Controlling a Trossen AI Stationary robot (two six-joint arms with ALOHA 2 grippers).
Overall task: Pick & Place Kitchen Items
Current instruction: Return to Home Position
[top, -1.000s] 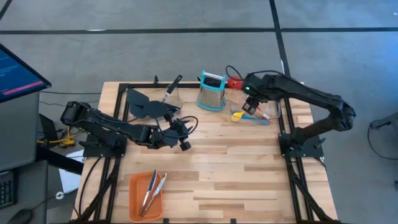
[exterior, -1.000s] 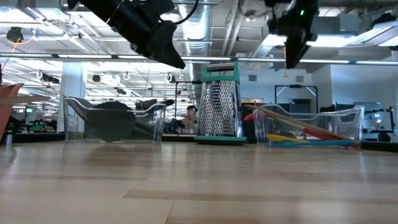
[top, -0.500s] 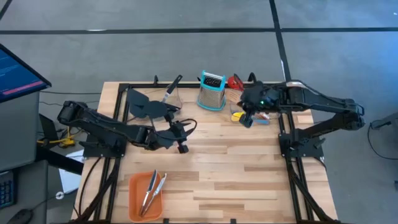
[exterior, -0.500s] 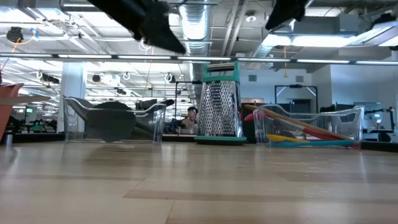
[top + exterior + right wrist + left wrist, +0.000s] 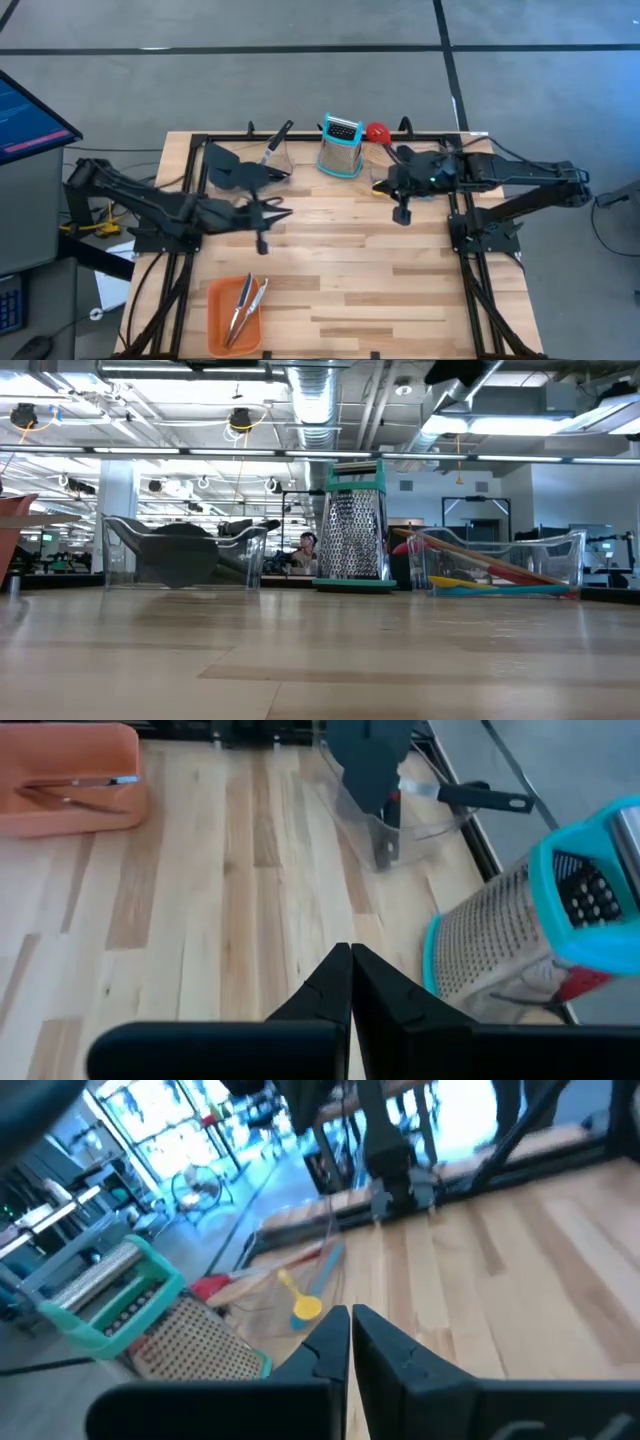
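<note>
My left gripper hovers shut over the table's left middle, holding nothing; its wrist view shows the fingers together. My right gripper is shut and empty too, just nearer than the right clear bin. That bin holds a yellow spoon, a blue spoon and a red slotted spoon leaning over its far wall. Black spatulas lie in the left clear bin. Steel tongs rest in the orange tray.
A teal-framed metal grater stands upright between the two bins at the far edge. The orange tray sits at the near left corner. Bare wood stretches across the middle and near right. A monitor stands off the table's left.
My right gripper has drawn out from above the right bin toward the near edge and shut with nothing in it. My left gripper has moved toward the table's left edge and shut. Both have risen out of the low view.
</note>
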